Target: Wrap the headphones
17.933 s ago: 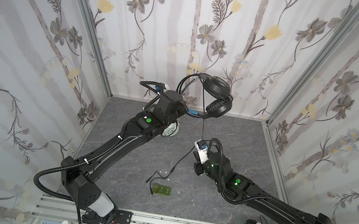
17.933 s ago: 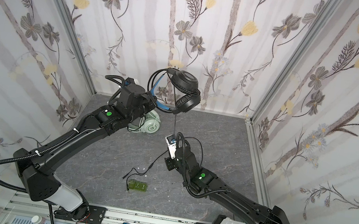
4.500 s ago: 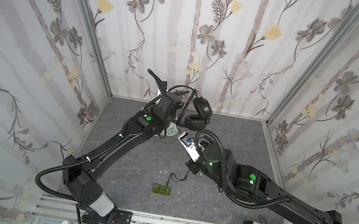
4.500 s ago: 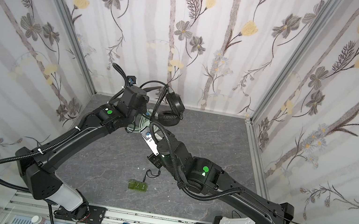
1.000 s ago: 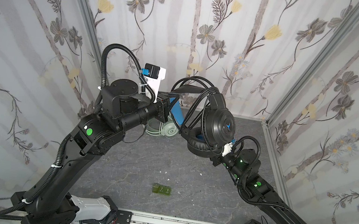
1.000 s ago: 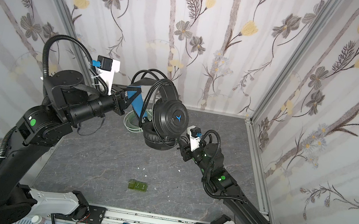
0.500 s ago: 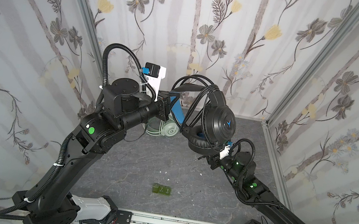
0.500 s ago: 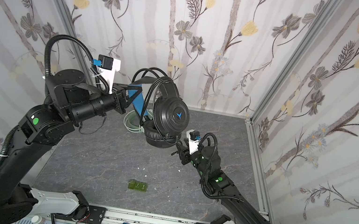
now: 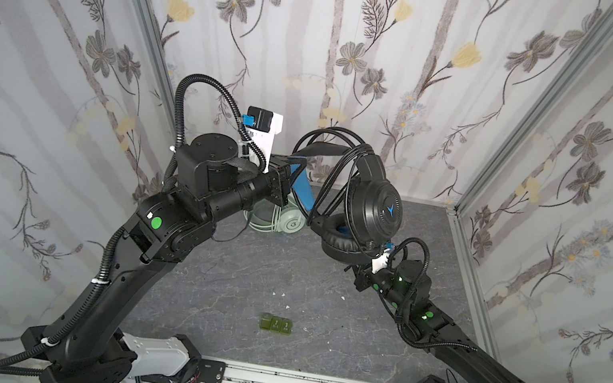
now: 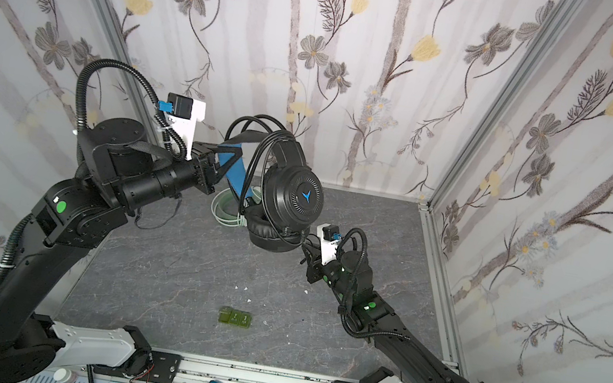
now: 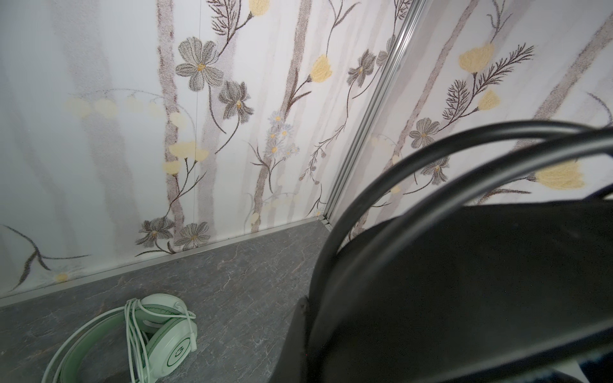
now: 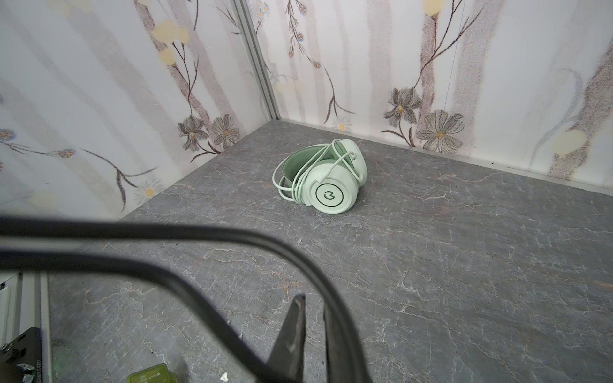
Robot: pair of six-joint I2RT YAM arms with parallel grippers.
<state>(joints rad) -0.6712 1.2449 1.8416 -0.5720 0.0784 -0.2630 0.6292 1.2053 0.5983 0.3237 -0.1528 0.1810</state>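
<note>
Black left end effector is clenched on the stiff headband of the black headphones, a firm hold. The right end effector is nearly closed against the limp cable; I cannot tell if it grips. The mint headphones lie beyond on the table.

The left gripper clamps the blue-lined headband of the black headphones, held above the table. The right gripper sits just beneath the lower ear cup; its jaws are too hidden to judge.

Black cable blurred, edge-cropped.
</note>
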